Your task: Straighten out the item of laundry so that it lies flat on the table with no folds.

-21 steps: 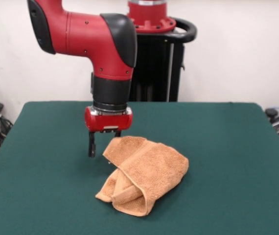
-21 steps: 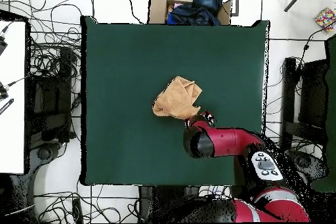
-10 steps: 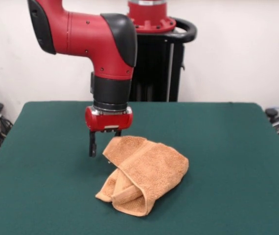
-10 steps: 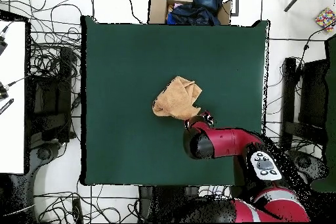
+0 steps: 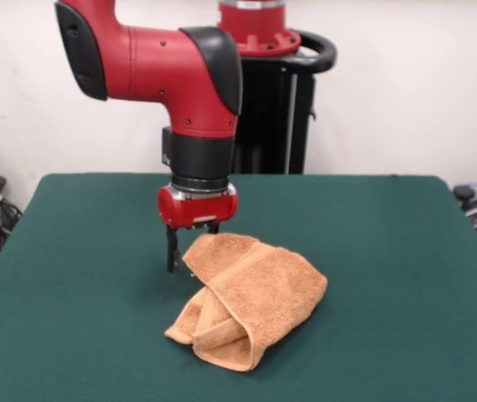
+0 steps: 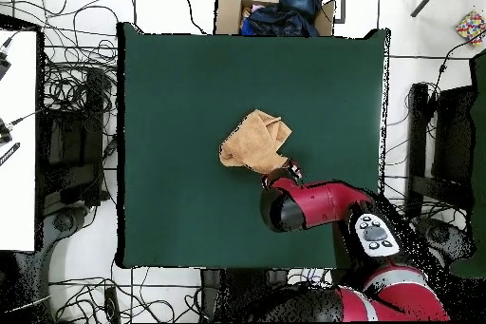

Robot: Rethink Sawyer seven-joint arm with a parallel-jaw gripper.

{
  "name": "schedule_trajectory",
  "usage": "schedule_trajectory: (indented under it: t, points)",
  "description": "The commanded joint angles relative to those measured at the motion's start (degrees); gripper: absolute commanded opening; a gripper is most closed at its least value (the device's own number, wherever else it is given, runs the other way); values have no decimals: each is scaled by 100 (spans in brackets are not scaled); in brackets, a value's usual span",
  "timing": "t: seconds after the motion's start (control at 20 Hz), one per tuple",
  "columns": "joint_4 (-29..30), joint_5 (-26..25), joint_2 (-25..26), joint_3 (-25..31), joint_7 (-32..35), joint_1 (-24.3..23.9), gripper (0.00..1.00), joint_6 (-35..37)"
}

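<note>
The item of laundry [image 5: 251, 301], an orange-tan terry towel, lies crumpled and folded over itself near the middle of the dark green table [image 5: 389, 251]. My gripper [image 5: 192, 251] hangs straight down at the towel's far-left corner in the front view. One finger [image 5: 171, 251] shows beside the cloth, while the other is hidden behind the raised towel edge. The fingers stand apart, straddling that corner. From overhead, the towel [image 6: 254, 142] sits on the table [image 6: 171, 102] with the gripper [image 6: 282, 170] at its lower-right corner, mostly covered by the arm.
A cardboard box [image 6: 275, 7] holding dark blue cloth stands just past the table's top edge in the overhead view. Cables lie on the floor around the table. A white surface [image 6: 17, 140] is at the left.
The arm has shifted a little to the right in the front view, bringing the gripper closer over the towel's corner. The towel has been nudged slightly to the right.
</note>
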Motion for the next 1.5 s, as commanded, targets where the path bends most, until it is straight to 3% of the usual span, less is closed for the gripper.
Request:
schedule_trajectory:
  t: [0.05,0.25,0.6,0.8,1.5]
  points:
    - [-31,-506,37,786,1,30,100,57]
    - [-262,-829,94,377,73,432,100,-57]
    - [-466,-1187,155,149,161,741,100,-51]
    - [-741,-1600,282,-383,202,1229,100,-449]
    - [-773,-1872,285,-239,394,1136,100,-393]
